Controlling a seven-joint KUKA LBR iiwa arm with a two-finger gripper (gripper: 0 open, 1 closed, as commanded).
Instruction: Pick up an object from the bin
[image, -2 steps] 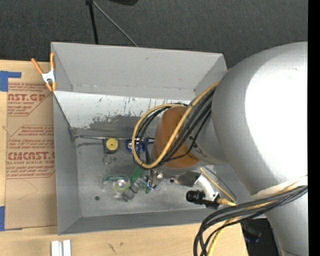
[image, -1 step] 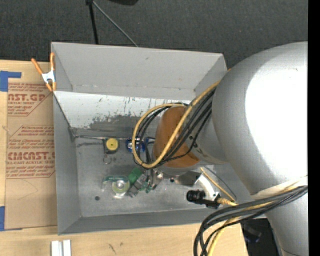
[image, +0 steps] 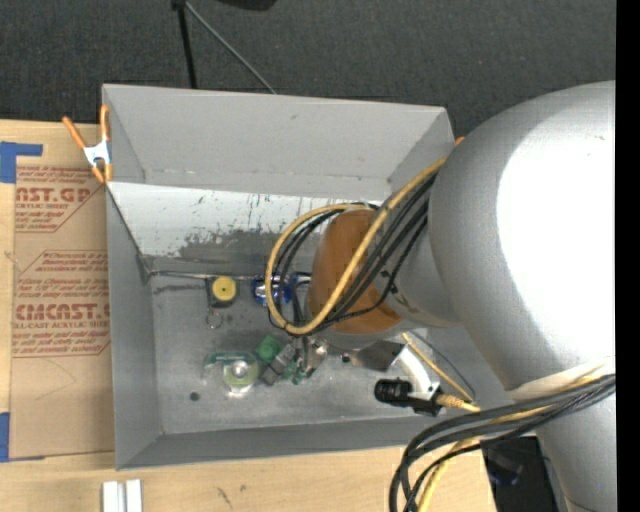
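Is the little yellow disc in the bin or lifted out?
In the bin: the yellow disc lies on the floor by the back wall, left of the arm.

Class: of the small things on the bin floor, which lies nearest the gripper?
The green piece, just left of the gripper. The clear round cap lies farther left; the yellow disc sits apart, farther back.

Floor (image: 330, 50): dark grey, finely speckled, lying beyond the far rim of the bin (image: 270, 100).
Cables (image: 188, 45): two thin black ones, crossing the floor from the top edge down to the bin's far rim.
Black shape (image: 225, 4): at the top edge, cut off; what it is cannot be told.
Surface (image: 280, 485): tan and smooth, just beside the bin's near side.
Light: even, with no hard shadows on the floor.
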